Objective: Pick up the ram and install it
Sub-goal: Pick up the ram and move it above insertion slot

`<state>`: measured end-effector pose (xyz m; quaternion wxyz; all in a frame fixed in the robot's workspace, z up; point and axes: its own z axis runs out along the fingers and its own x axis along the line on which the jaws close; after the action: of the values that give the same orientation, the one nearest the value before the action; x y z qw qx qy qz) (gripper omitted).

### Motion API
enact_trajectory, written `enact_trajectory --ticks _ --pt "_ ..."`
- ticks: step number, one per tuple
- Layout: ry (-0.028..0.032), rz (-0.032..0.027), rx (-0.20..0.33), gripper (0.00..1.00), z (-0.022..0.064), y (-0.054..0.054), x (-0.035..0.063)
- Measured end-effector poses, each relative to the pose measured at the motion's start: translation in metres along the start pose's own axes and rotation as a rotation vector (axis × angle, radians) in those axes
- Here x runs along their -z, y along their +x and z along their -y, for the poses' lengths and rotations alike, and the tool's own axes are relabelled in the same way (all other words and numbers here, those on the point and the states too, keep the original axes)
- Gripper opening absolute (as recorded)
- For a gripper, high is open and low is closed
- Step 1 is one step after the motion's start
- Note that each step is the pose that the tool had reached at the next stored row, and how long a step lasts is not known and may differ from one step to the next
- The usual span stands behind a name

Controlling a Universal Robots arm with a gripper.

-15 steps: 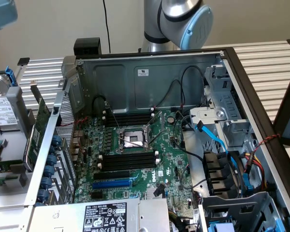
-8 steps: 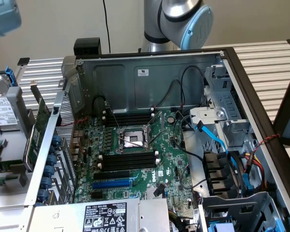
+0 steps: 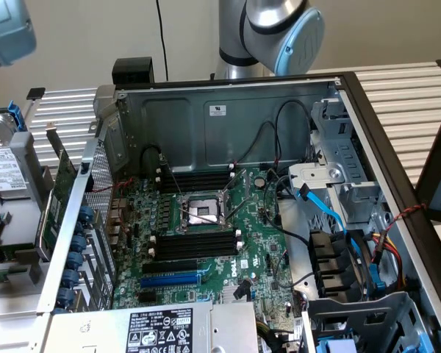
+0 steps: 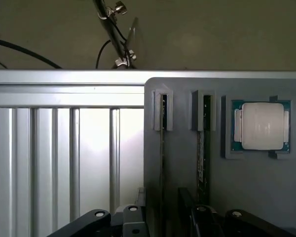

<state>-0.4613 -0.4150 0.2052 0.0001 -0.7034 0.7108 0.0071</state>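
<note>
Although the open computer case point(image 3: 228, 125) takes up most of the slatted surface point(image 3: 404, 88), your work right now is away from it, at the picking stage as I judge it. On the motherboard point(image 3: 257, 243), the black memory slots point(image 3: 195, 246) on either side of the bare processor socket point(image 3: 198, 213) look empty.

In the wrist view a grey holder point(image 4: 256, 187) lies on the surface. The ram point(image 4: 162, 148) stands on edge in one of its narrow grooves. A second stick point(image 4: 205, 143) stands apart in the next groove, nearer the processor chip point(image 4: 262, 126).

Your hand point(image 4: 167, 222) is only partly open and holds nothing. The ram runs towards the gap between its fingers and, as far as I can see, touches neither.

To do this well, I would set the hand square to the stick so that both fingers meet its flat faces together. Centre the gap on the thin edge and stay off the neighbouring stick. Come down only far enough for a firm hold, short of the holder's groove walls.
</note>
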Motion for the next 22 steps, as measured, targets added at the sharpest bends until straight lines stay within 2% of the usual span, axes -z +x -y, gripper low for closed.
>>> enact_trajectory --ticks 6,7,9,10,11,12,13,22 --pt "-0.0026 0.0007 0.000 0.39 0.0000 0.000 -0.0052" --pt "-0.0028 0.0011 0.000 0.36 0.0001 0.000 -0.0060" --pt "-0.0030 0.0022 0.000 0.24 0.0000 0.000 -0.0072" --pt "-0.0032 0.0026 0.000 0.24 0.0000 0.000 -0.0072" --pt "-0.0032 0.0028 0.000 0.18 0.0000 0.000 -0.0072" --pt "-0.0031 0.0029 0.000 0.18 0.0000 0.000 -0.0071" --pt "-0.0026 0.0033 0.000 0.13 0.0001 0.000 -0.0057" --pt "-0.0030 0.0032 0.000 0.13 -0.0004 0.000 0.0340"
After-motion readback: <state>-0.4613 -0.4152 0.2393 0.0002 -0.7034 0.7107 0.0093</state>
